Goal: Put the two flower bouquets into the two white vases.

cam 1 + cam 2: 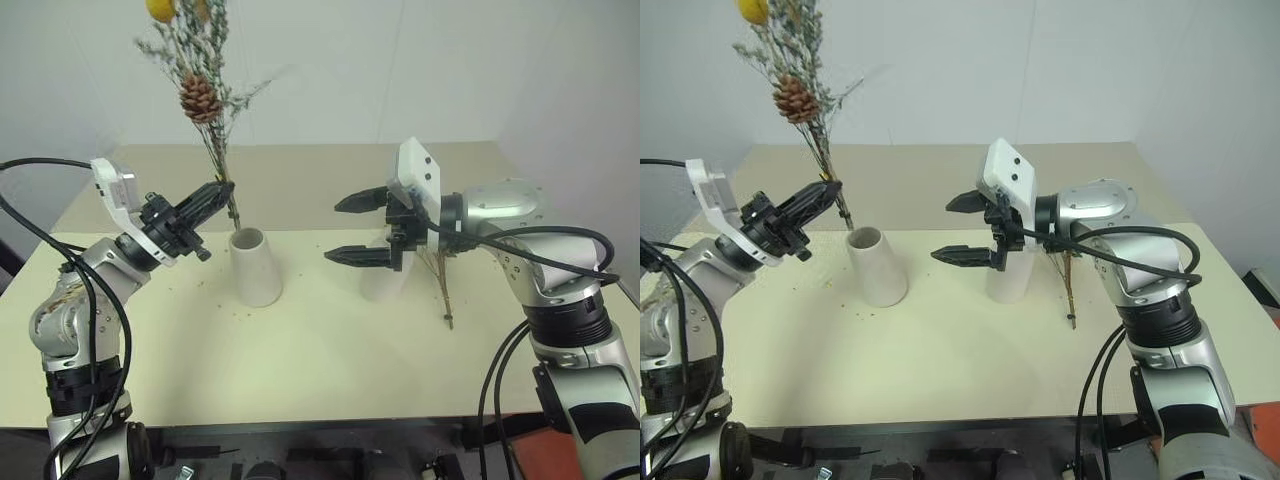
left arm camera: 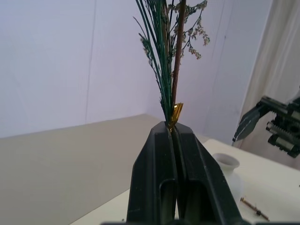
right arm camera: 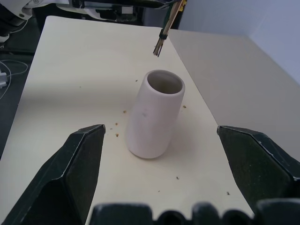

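Note:
My left gripper is shut on the stems of the mixed bouquet, which stands upright with its pine cone and yellow balls high above the table. The cut stem ends hang just above and beyond the mouth of the tapered white vase. My right gripper is open and empty, pointing left toward that vase. Behind it stands the second white vase, partly hidden by the fingers. Thin brown stems of the other bouquet lie on the table by my right arm, which hides its head.
The cream table carries small plant crumbs around the tapered vase. A white wall rises behind the table's far edge. Black cables hang along both arms near the front edge.

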